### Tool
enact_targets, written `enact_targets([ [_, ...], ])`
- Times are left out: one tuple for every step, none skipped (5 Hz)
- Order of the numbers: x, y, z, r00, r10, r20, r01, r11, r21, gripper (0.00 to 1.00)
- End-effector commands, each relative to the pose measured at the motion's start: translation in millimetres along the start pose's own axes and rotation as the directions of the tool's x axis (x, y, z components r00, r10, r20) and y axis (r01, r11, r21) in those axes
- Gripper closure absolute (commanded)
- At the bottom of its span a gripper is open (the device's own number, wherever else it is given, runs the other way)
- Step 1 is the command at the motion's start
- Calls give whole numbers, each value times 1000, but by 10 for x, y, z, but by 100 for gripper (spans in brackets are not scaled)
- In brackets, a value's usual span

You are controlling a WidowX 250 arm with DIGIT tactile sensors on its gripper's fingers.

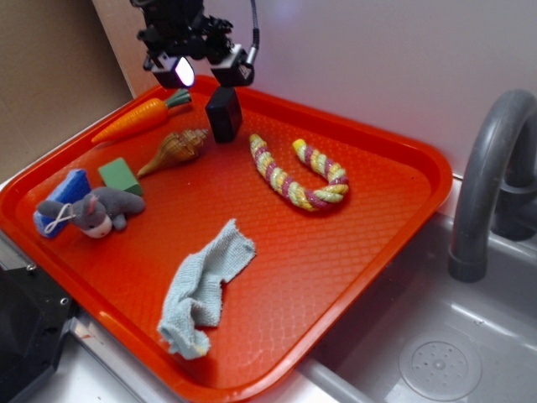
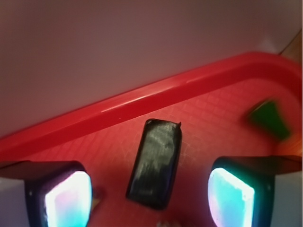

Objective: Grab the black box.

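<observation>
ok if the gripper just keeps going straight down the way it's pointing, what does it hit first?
Most likely the black box: in the wrist view it lies between the open fingers of the gripper, straight ahead. Under it is only the red tray. How much gap remains is unclear.

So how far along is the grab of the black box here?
Done: the pincer is lined up above the black box, which stands near the tray's far rim. In hand: the approach; the wrist view shows both fingers spread wide with the box between them, untouched. Left: come down, close on the box and lift it.
</observation>
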State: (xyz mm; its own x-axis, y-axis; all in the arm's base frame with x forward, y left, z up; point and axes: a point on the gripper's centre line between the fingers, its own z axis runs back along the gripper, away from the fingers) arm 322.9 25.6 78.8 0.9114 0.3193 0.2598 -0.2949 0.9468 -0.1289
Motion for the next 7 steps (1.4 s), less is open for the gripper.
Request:
enact_targets([
  [82, 20, -358, 994, 30, -104, -35, 998, -47, 0],
  [48, 31, -312, 995, 22, -101, -28, 998, -63, 100],
  [26, 38, -24, 995, -51, -87, 43, 996, -83, 100],
  [-52, 9, 506, 979, -202, -11, 200, 974, -104, 100],
  [-154, -91, 1041, 955, -297, 18, 297, 951, -81, 100],
  [-215, -196, 1582, 944, -327, -46, 322, 942, -91, 100],
  [-292, -334, 2007, 929, -363, -69, 358, 930, -81, 100],
])
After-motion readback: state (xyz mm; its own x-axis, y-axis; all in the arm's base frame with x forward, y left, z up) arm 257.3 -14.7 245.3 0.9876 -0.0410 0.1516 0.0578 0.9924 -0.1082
